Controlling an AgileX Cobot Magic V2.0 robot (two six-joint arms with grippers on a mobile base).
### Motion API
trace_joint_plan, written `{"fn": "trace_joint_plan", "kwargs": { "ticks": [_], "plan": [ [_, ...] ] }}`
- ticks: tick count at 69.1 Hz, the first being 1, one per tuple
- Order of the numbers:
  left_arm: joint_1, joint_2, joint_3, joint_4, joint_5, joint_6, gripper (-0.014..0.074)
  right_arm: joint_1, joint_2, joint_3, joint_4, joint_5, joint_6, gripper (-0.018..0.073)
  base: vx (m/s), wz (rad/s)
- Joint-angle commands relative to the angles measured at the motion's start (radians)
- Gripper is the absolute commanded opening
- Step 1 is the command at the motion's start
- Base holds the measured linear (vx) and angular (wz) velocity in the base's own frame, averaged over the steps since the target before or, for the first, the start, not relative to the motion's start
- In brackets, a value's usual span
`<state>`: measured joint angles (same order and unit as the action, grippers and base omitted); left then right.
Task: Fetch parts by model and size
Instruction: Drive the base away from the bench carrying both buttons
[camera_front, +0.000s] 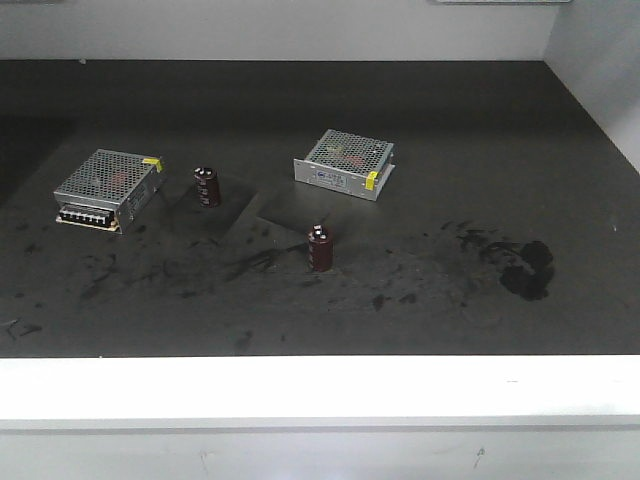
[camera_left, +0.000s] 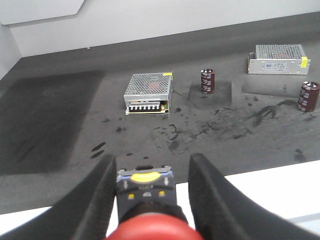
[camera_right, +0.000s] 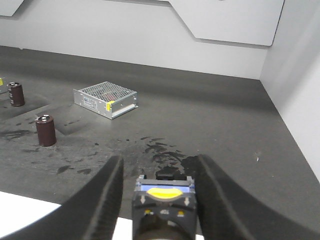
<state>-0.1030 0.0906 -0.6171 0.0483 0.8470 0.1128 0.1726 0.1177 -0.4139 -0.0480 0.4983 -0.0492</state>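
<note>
While the front view takes in most of the dark table (camera_front: 450, 120) and shows neither arm nor any push-button, the two wrist views supply what it lacks: each looks down its own fingers at a switch carried near the white front edge. On the table the left metal box (camera_front: 107, 188) and the right metal box (camera_front: 345, 163), both mesh-topped, sit well apart. One maroon capacitor (camera_front: 207, 186) stands upright just beside the left box, and the other capacitor (camera_front: 320, 247) stands nearer the front, in front of the right box. A black smear (camera_front: 525, 270) marks the right side. The left gripper (camera_left: 152, 159) is clenched on the red-capped switch (camera_left: 146, 187). The red cap lies nearest the camera and the blue-grey block with its yellow label points out toward the table, a finger on either side of the dark base. The right gripper (camera_right: 160, 160) likewise grasps the second switch (camera_right: 164, 197). Its block almost fills the space between the fingers, and its cap falls below the frame edge, so the cap colour cannot be told.
</note>
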Motion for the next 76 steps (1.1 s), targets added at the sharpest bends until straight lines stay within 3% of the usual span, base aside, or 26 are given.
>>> {"fn": "trace_joint_plan", "kwargs": {
  "ticks": [1, 44, 76],
  "plan": [
    [-0.005, 0.018, -0.019, -0.003, -0.076, -0.004, -0.0006, -0.003, 0.013, -0.026, -0.007, -0.075, -0.008, -0.0005, 0.0, 0.0],
    [-0.005, 0.018, -0.019, -0.003, -0.076, -0.004, -0.0006, -0.003, 0.013, -0.026, -0.007, -0.075, -0.008, -0.0005, -0.01, 0.02],
    [-0.005, 0.018, -0.019, -0.003, -0.076, -0.004, -0.0006, -0.003, 0.013, -0.026, -0.006, -0.075, -0.008, -0.0005, -0.12, 0.29]
  ]
}}
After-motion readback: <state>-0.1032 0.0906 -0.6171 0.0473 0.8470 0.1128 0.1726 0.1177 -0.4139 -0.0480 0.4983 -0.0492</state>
